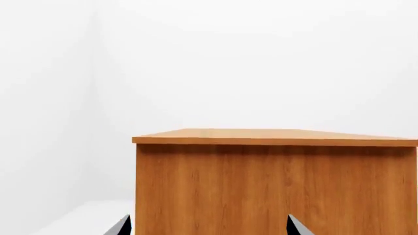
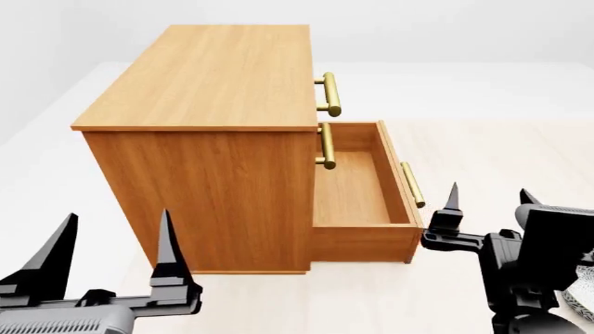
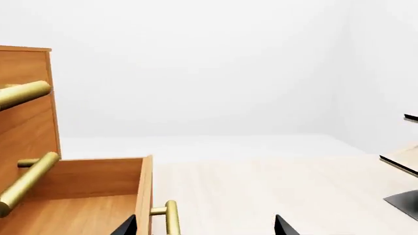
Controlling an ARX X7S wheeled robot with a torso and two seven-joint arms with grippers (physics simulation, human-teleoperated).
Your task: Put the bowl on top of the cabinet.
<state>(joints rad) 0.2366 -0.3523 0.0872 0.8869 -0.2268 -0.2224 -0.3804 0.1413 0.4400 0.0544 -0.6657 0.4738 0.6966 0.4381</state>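
Cabinet [image 2: 206, 90] top bare, bottom drawer [image 2: 357, 191] pulled out, brass handles [image 2: 330, 94].

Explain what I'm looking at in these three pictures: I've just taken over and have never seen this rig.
It is a simulated two-armed robot. The head view looks down from its head over both arms; the other two come from cameras near each wrist.

The orange-brown cabinet stands on the pale floor, with brass bar handles. Its lowest drawer is pulled out and looks empty.

The left end effector is open and holds nothing, facing the cabinet's side. The right end effector is open too, near the drawer's front corner.

A patterned edge at the head view's lower right may be the bowl; too little shows to be sure. Nothing sits on the cabinet's top.
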